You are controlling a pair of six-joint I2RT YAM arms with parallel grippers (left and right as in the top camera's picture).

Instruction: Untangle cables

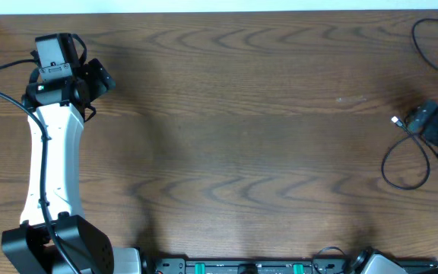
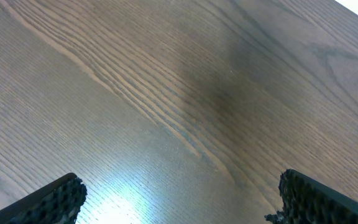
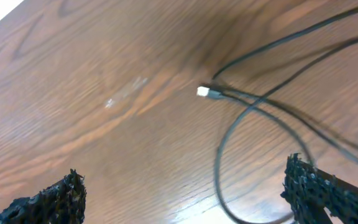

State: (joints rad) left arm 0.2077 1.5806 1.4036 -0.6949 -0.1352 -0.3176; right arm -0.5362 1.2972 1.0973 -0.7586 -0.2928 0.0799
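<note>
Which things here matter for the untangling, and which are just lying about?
Job:
- black cables, looped over each other on the right side
- white-tipped plug end
- right tool, open above them

Just there:
- wooden table
- left arm's own wire
- left tool, open over bare wood

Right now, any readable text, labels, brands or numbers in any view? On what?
None readable in any view.
Wooden table: unmarked.
Black cables and their pale plug tip: no print shows.
Green marks on the rail at the table's near edge: too small to tell if they are text.
</note>
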